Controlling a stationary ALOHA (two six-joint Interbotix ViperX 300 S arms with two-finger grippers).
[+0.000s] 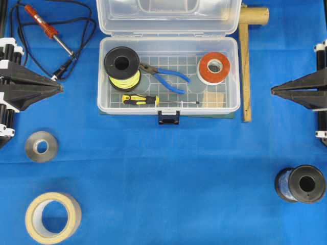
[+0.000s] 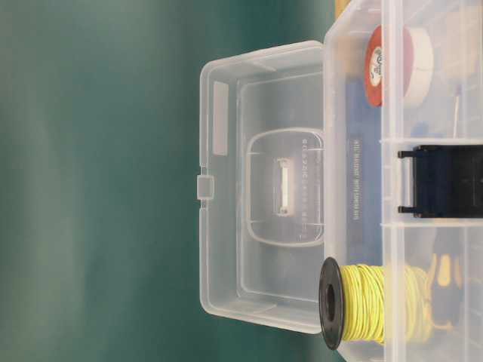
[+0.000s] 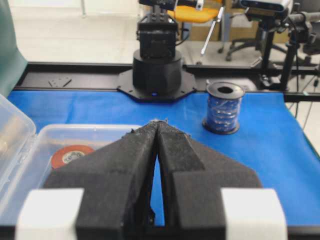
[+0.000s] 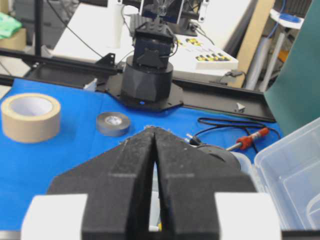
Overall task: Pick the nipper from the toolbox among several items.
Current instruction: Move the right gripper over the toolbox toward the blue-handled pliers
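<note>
Both hands (image 1: 61, 88) (image 1: 272, 91) closed, empty; your risk: nipper (image 1: 164, 76) at frame centre touches wire spool (image 1: 122, 65), snagging it.

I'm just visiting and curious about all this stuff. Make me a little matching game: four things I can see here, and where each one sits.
Things:
1. nipper
2. screwdriver
3. soldering iron
4. tan tape roll

Places:
A. outside the toolbox, on the cloth near the bottom left corner
B. inside the toolbox, along its front wall
C. outside the toolbox, top left, with a black cord
D. inside the toolbox, middle, beside the yellow wire spool

Pairs: 1-D, 2-B, 3-C, 4-A
</note>
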